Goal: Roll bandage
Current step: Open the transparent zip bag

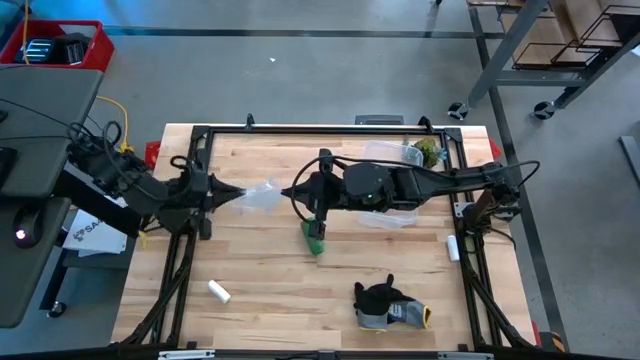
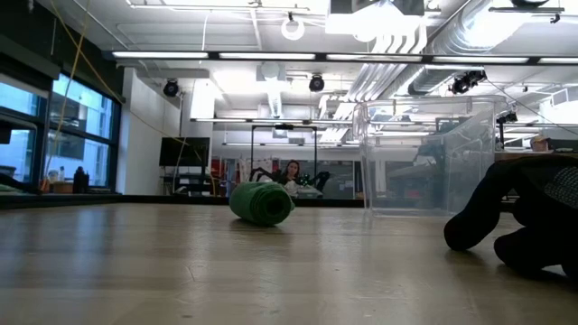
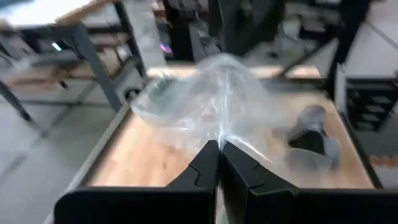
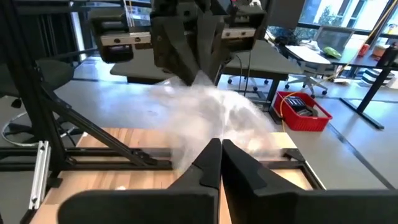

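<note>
**Both grippers pinch a clear plastic bag while the green bandage lies rolled on the table**

The left gripper [image 1: 240, 190] is closed, its two fingers pressed together on one edge of a clear plastic bag [image 1: 258, 196]. In the left wrist view the fingertips [image 3: 219, 152] meet at a crease of the crumpled film [image 3: 211, 102], which spreads out ahead of them above the wooden table [image 1: 260, 270].

The right gripper [image 1: 292, 194] reaches in from the other side, toward the middle of the table, and its fingers are closed as well. In the right wrist view the fingertips [image 4: 219, 149] come together at the near edge of the same bag [image 4: 211, 115], with the left gripper [image 4: 198, 78] holding the far edge just beyond (the bag hangs stretched between the two).

The bandage [image 1: 314, 236] is a small bright green roll lying on the table just beside and below the right arm's wrist, apart from both grippers. The low view shows it [image 2: 262, 203] resting on its side on the wood, with neither gripper touching it.

Farther out, a clear plastic box [image 1: 390, 155] sits near the back edge of the table behind the right arm, with something green inside it. A dark grey glove [image 1: 388, 304] lies near the front edge, and a small white cylinder [image 1: 219, 291] lies toward the front left. Another white cylinder [image 1: 452, 248] rests by the right side rail
</note>
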### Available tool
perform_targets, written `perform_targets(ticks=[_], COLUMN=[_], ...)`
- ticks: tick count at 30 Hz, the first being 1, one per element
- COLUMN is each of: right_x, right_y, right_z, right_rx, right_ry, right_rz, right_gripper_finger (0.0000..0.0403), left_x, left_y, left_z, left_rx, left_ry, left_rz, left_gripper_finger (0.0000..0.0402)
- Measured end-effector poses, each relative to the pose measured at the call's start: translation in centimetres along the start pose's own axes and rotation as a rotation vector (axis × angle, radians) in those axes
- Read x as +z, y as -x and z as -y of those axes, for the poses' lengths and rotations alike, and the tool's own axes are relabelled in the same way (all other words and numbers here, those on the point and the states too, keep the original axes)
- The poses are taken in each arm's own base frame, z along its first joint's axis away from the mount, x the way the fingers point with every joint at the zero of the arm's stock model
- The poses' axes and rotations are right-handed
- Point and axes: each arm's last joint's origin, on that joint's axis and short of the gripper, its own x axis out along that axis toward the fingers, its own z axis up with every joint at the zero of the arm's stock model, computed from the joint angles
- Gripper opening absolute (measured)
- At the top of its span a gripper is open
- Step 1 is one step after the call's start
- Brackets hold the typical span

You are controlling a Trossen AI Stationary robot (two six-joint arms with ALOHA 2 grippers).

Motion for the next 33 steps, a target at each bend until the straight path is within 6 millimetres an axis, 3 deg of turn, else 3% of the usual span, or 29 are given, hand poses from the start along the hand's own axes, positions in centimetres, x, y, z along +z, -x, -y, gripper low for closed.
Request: perform_targets(ticks=[5,12,14,17,22,25,28,33], right_x=[0.2,0.2,0.2,0.6,0.1,-1.5,-3.5,-6.4], right_y=[0.2,0.4,0.7,1.3,1.4,1.6,2.4,3.9], right_z=[0.0,0.0,0.2,0.8,0.8,0.7,0.3,-0.9], right_rx=[0.014,0.037,0.027,0.044,0.048,0.021,-0.02,-0.072], right_ry=[-0.01,-0.04,-0.129,-0.23,-0.305,-0.312,-0.341,-0.32], right_rz=[0.015,0.003,-0.014,-0.011,-0.077,-0.24,-0.447,-0.748], right_gripper_finger=[0.0,0.0,0.0004,0.0026,0.0106,0.0153,0.0183,0.0191], left_x=[-1.1,-0.9,-0.8,0.0,-0.7,-3.1,-5.5,-7.6], left_y=[-0.7,-1.2,-1.1,-0.2,-0.1,-1.7,-4.0,-8.4], left_z=[0.8,1.2,1.0,0.3,0.3,1.7,3.4,4.8], left_rx=[-0.079,-0.033,-0.022,-0.016,-0.073,-0.134,-0.123,-0.217], left_ry=[0.008,-0.111,-0.118,-0.068,-0.072,-0.094,-0.091,-0.15], left_rz=[-0.125,-0.105,-0.099,-0.07,-0.157,-0.354,-0.441,-0.554], left_gripper_finger=[0.0045,0.0101,0.0083,0.002,0.0002,0.0002,0.0002,0.0038])
